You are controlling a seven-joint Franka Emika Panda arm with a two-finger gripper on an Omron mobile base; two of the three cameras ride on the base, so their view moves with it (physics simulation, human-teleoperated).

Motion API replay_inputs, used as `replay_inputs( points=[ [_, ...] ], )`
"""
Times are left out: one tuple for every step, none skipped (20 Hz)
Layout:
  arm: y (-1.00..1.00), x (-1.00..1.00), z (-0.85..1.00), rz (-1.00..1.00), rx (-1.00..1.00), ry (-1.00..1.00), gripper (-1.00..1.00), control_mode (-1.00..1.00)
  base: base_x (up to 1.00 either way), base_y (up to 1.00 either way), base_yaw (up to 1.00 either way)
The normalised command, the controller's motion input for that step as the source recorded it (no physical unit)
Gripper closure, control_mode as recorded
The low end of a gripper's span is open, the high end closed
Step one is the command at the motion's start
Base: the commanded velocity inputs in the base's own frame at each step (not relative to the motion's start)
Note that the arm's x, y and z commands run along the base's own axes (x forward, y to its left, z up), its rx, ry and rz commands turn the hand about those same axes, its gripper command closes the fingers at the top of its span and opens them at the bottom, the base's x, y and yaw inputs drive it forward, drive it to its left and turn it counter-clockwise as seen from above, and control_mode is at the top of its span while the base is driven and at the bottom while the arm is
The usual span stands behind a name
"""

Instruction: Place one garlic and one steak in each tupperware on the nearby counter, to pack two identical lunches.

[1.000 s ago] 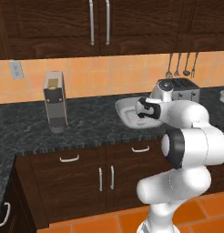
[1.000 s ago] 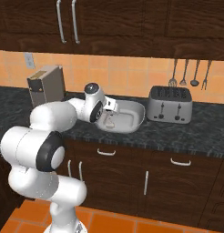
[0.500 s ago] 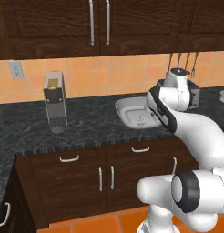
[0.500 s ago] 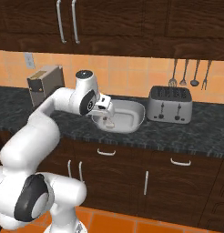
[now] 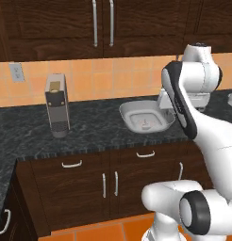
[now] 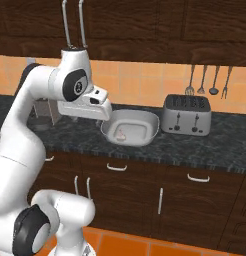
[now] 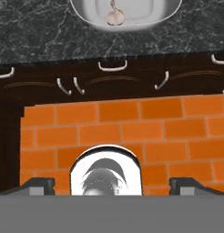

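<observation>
Pale off-white garlic bulb lies inside rounded-square grey-white tupperware on black speckled counter, far ahead of the two-finger gripper, fingertips spread wide, empty.

Garlic in tupperware on counter; claw fingertips apart above orange floor.
</observation>
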Motion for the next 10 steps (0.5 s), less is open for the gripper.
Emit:
replay_inputs(
  points=[
    [0.37, -1.0, 0.55, 0.02, 0.0, 0.03, -1.0, -1.0, 0.0, 0.0, 0.0],
    [0.41, -1.0, 0.48, 0.04, 0.0, 0.0, -1.0, -1.0, 0.0, 0.0, 0.0],
    [0.4, -1.0, 0.45, 0.06, 0.0, 0.0, -1.0, -1.0, 0.0, 0.0, 0.0],
    [0.35, -1.0, 0.34, 0.06, 0.0, 0.0, -1.0, -1.0, 0.0, 0.0, 0.0],
    [0.19, -1.0, 0.21, 0.04, 0.0, 0.0, -1.0, -1.0, 0.0, 0.0, 0.0],
    [0.09, -1.0, 0.01, 0.02, 0.0, 0.0, -1.0, -1.0, 0.0, 0.0, 0.0],
    [0.01, -1.0, 0.0, 0.02, 0.0, 0.0, -1.0, -1.0, 0.0, 0.0, 0.0],
    [0.0, -1.0, 0.0, 0.02, 0.0, 0.0, -1.0, -1.0, 0.0, 0.0, 0.0],
    [0.0, -1.0, 0.0, 0.03, 0.0, 0.0, -1.0, -1.0, 0.0, 0.0, 0.0],
    [0.0, -1.0, -0.01, 0.03, 0.0, 0.0, -1.0, -1.0, 0.0, 0.0, 0.0]
  ],
)
